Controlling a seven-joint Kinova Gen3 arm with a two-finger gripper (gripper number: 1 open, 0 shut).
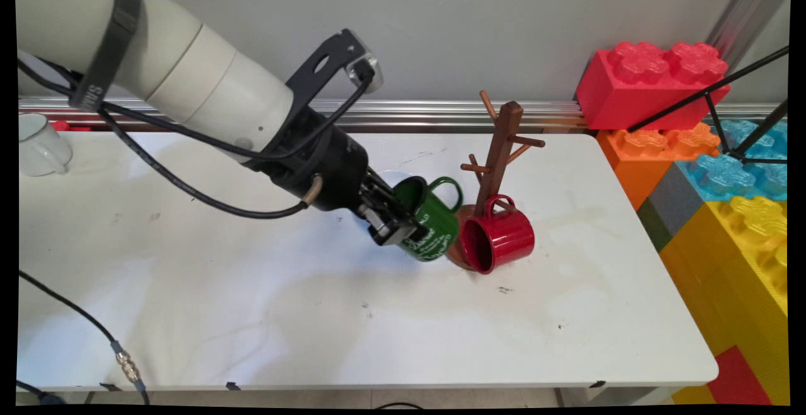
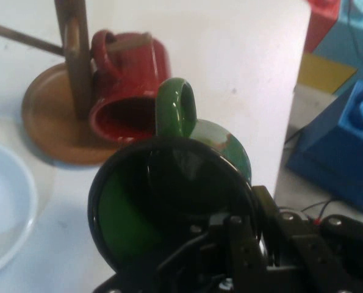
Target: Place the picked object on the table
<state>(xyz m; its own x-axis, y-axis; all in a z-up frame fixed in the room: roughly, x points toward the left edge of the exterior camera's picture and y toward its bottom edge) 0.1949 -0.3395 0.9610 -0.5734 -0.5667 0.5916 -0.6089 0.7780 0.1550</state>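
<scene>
The gripper (image 1: 393, 223) is clamped on the green mug's (image 1: 428, 223) rim, just beside the mug tree (image 1: 497, 150): rigid, probably slick enamel, so that rim pinch looks slip-prone.

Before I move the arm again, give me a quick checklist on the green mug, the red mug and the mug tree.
1. End effector shut on green mug rim: ok.
2. Green mug lifted and tilted, handle pointing toward the tree: ok.
3. Red mug hangs on a low peg, mouth toward camera: ok.
4. Gap between green and red mugs: cannot tell, they look very close.
5. Upper pegs free: ok.
6. Tree base flat on table: ok.
</scene>
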